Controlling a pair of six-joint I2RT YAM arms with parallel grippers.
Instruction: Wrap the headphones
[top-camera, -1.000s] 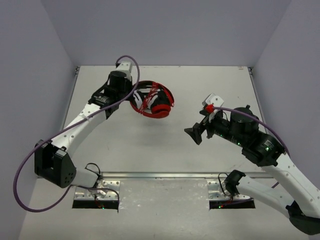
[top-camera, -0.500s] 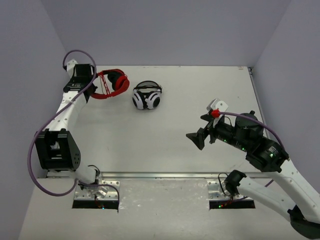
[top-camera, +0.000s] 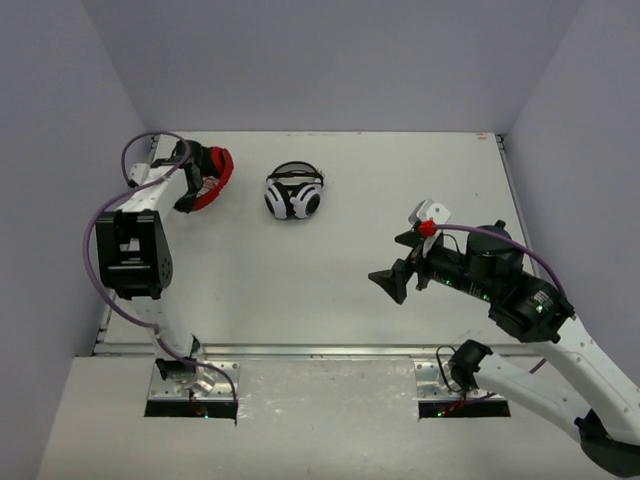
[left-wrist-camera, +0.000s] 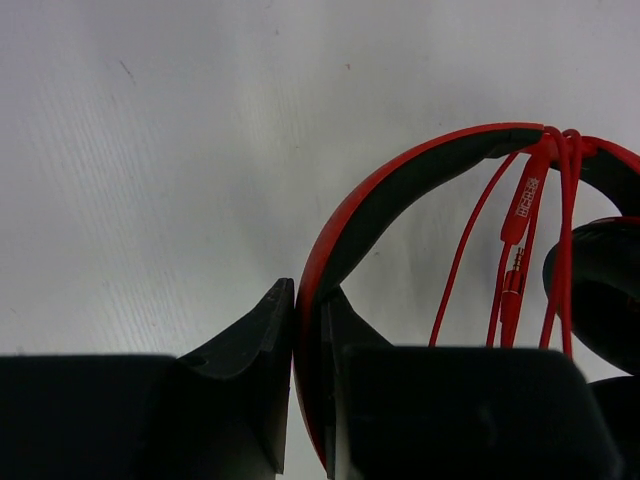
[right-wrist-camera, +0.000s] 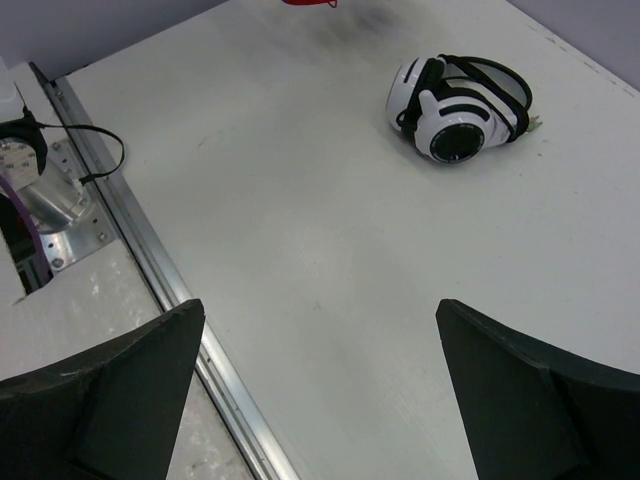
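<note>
The red over-ear headphones (top-camera: 214, 176) carry white print on their inline remote (left-wrist-camera: 528, 200), too small to read. The left gripper (left-wrist-camera: 308, 312) pinches their cable-looped red headband (left-wrist-camera: 400, 190); the right gripper (right-wrist-camera: 318, 325) stands spread wide.

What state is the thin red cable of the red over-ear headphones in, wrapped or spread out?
Wrapped: the thin red cable hangs in loops gathered around the red headband.

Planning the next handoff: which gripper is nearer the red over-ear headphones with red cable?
Left. The left gripper is shut on the red over-ear headphones by the headband; the right gripper hangs open, far off.
</note>
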